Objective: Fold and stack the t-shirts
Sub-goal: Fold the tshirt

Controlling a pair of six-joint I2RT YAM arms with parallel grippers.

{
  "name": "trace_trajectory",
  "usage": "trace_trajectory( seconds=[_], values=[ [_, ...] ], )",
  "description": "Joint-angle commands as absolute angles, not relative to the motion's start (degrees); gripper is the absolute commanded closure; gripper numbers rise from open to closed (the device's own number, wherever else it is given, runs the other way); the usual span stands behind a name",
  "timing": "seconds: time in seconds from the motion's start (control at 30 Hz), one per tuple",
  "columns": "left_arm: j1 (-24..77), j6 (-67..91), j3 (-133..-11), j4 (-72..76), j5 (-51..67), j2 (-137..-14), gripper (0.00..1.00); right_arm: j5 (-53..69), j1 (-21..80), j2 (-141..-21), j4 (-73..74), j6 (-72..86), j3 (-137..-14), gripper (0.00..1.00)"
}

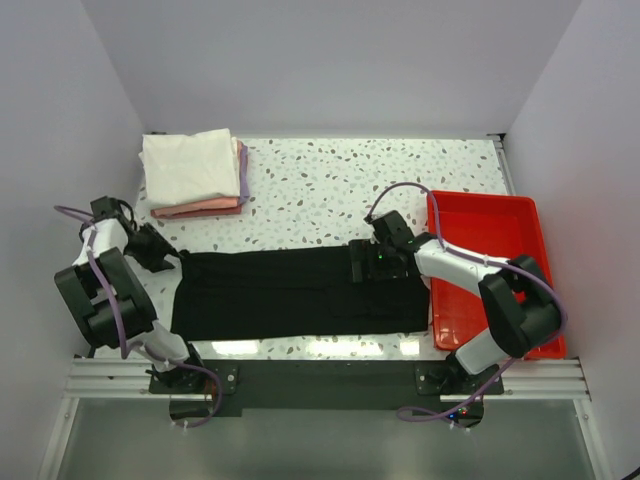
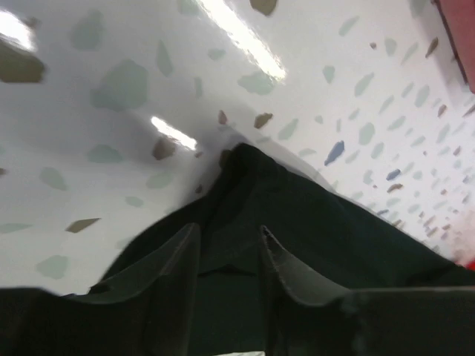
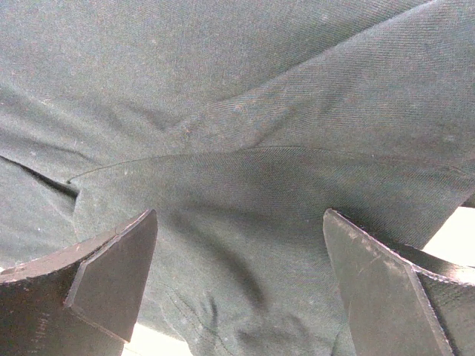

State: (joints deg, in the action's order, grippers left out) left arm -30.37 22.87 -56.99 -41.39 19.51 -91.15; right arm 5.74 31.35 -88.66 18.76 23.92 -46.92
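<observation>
A large black t-shirt (image 1: 300, 295) lies folded into a long strip across the near part of the table. My left gripper (image 1: 170, 258) is at its left end. In the left wrist view the left gripper (image 2: 228, 236) has its fingers a little apart over a raised corner of the black cloth (image 2: 297, 215), not pinching it. My right gripper (image 1: 375, 262) hovers over the strip's far edge, right of centre. In the right wrist view the right gripper (image 3: 241, 222) is wide open just above the black fabric (image 3: 245, 111). Folded white (image 1: 190, 165), pink (image 1: 195, 208) and lavender (image 1: 244, 172) t-shirts are stacked at the back left.
A red plastic tray (image 1: 500, 225) sits at the table's right side, beside the black shirt's right end, with the right arm reaching across it. White walls close in the table on the left, back and right. Speckled tabletop (image 1: 330, 185) shows between the stack and the tray.
</observation>
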Motion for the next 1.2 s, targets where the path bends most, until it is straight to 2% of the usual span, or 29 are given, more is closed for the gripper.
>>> trace_trajectory(
  seconds=[0.0, 0.1, 0.23, 0.27, 0.37, 0.43, 0.67, 0.97, 1.07, 1.17],
  values=[
    [-31.1, 24.8, -63.9, -43.3, 6.5, -87.5, 0.54, 0.9, 30.0, -92.0, 25.6, 22.0, -42.7, 0.01],
    [-31.0, 25.4, -66.7, -44.6, 1.8, -86.1, 0.49, 1.5, 30.1, -91.3, 25.3, 21.6, -42.7, 0.01],
    [-29.9, 24.2, -66.9, -43.8, 8.0, -85.3, 0.36, 2.4, 30.0, -90.3, 25.0, 20.9, -42.5, 0.01],
    [-29.0, 23.9, -66.5, -43.4, 8.8, -84.8, 0.24, 2.5, 30.0, -89.4, 24.9, 20.8, -42.5, 0.01],
    [-22.9, 24.6, -65.9, -42.5, 8.8, -83.2, 0.0, 2.8, 30.0, -87.4, 25.0, 19.9, -43.2, 0.01],
    [-17.9, 26.0, -65.9, -41.6, 8.8, -82.4, 0.0, 3.6, 30.1, -86.2, 25.5, 19.3, -44.4, 0.01],
    [-12.3, 29.4, -58.4, -34.4, 12.8, -78.6, 0.0, 2.7, 30.1, -81.6, 28.6, 19.0, -50.2, 0.01],
    [-8.0, 34.4, -46.5, -19.8, 17.1, -81.3, 0.0, -3.6, 30.1, -84.4, 31.6, 24.0, -51.8, 0.01],
    [-8.0, 35.9, -45.2, -17.9, 15.0, -81.2, 0.0, -4.2, 30.0, -87.3, 30.6, 24.8, -52.1, 0.01],
    [-8.0, 37.5, -44.5, -18.8, 8.0, -81.2, 0.0, -4.9, 29.5, -90.4, 28.9, 24.5, -53.7, 0.01]
  ],
)
